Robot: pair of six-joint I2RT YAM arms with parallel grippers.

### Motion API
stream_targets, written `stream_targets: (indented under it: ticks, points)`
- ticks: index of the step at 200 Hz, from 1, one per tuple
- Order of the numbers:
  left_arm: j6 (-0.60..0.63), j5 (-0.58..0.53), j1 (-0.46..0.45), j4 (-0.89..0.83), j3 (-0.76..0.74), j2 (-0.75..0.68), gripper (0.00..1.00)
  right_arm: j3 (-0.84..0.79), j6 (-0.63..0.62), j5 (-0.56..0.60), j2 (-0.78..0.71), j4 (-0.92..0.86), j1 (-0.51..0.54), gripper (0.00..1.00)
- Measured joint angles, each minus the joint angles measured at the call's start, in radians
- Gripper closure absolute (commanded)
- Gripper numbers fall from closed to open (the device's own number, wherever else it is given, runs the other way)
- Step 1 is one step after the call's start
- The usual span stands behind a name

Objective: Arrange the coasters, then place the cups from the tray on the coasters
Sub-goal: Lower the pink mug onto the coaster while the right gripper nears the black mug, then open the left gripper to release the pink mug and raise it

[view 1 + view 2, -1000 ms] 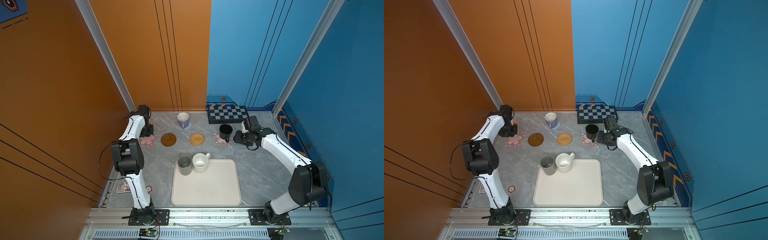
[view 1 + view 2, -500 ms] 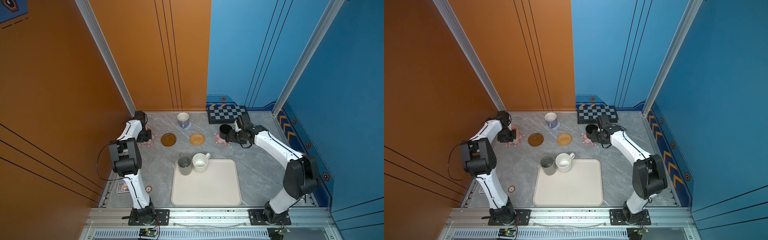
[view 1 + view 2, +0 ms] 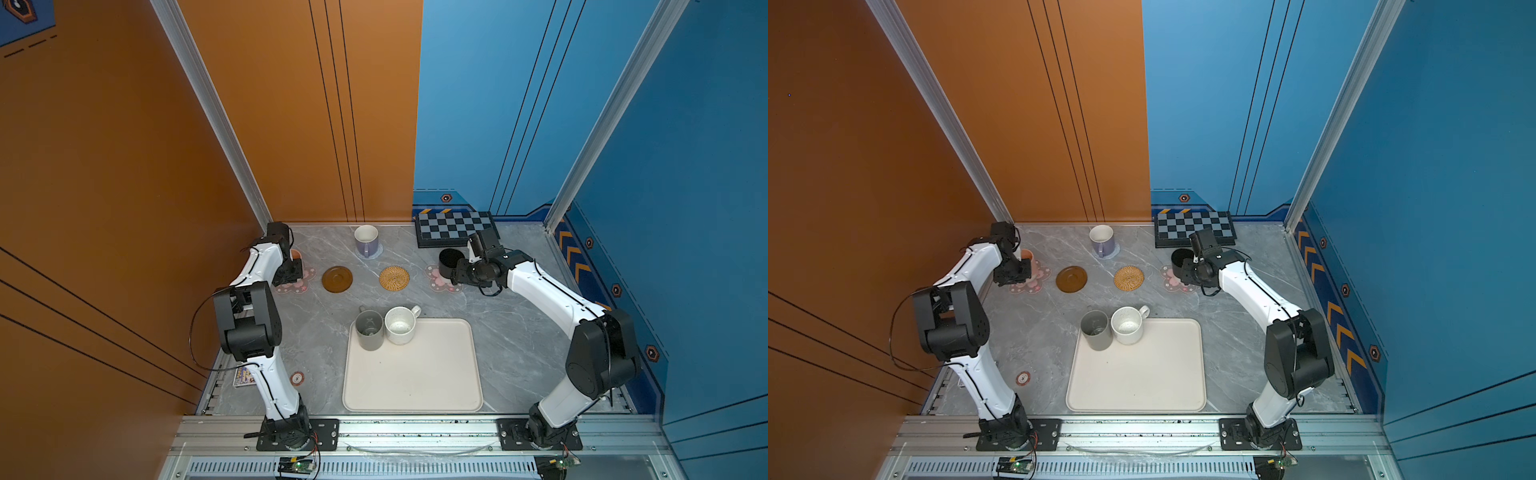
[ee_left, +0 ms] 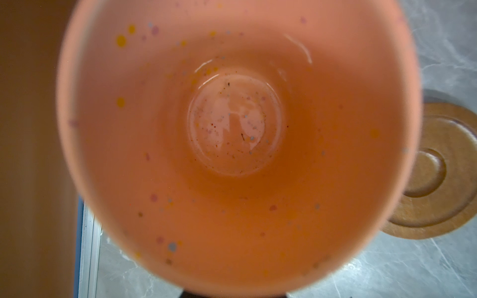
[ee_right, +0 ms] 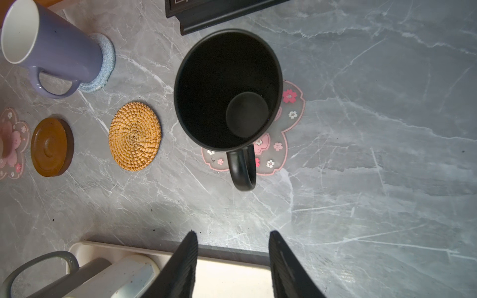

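Observation:
The peach-orange cup (image 4: 232, 134) fills the left wrist view, and my left gripper (image 3: 291, 268) is shut on it over the left pink-flower coaster (image 3: 298, 283). Whether the cup rests on that coaster is hidden. The black cup (image 5: 227, 90) stands on the right pink-flower coaster (image 5: 291, 113) with its handle towards my right gripper (image 5: 233, 247). That gripper is open, empty and apart from the handle. The lavender cup (image 3: 366, 240) sits on the grey-blue knitted coaster (image 3: 377, 253). The brown disc (image 3: 337, 279) and rattan coaster (image 3: 394, 278) lie bare. The grey cup (image 3: 369, 330) and speckled white cup (image 3: 400, 326) stand on the tray (image 3: 415, 382).
A black-and-grey chequered board (image 3: 455, 228) lies at the back right, just behind the black cup. A small red-and-white sticker (image 3: 297, 378) and a printed card (image 3: 243, 376) lie near the left arm's base. Walls close in the table on the left, back and right.
My right gripper has swung left, closer to the black cup, still open. My left gripper with the peach-orange cup has moved slightly down at the flower coaster.

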Motion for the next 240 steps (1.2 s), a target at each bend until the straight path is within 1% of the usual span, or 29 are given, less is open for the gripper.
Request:
stream_targets:
  ticks: [22,40,121,183,209,240]
  points:
    - [0.003,0.0,0.0,0.011,-0.005,-0.042,1.0,0.007,0.0,0.0,0.002,0.0,0.004,0.52]
    - [0.003,0.0,0.005,0.031,-0.005,-0.048,1.0,0.013,0.0,0.0,0.008,0.0,0.007,0.52]
    - [0.002,0.008,0.008,0.082,-0.046,-0.031,1.0,0.013,0.0,0.026,0.011,0.0,0.029,0.53]
    - [0.001,0.008,0.008,0.123,-0.068,0.012,1.0,0.013,0.0,0.026,0.012,0.0,0.036,0.53]
    - [-0.007,0.007,0.008,0.135,-0.108,0.013,1.0,0.013,0.0,0.026,0.012,0.0,0.036,0.53]
    - [-0.018,0.003,0.008,0.14,-0.11,0.013,1.0,0.018,0.003,0.026,0.02,0.0,0.036,0.53]
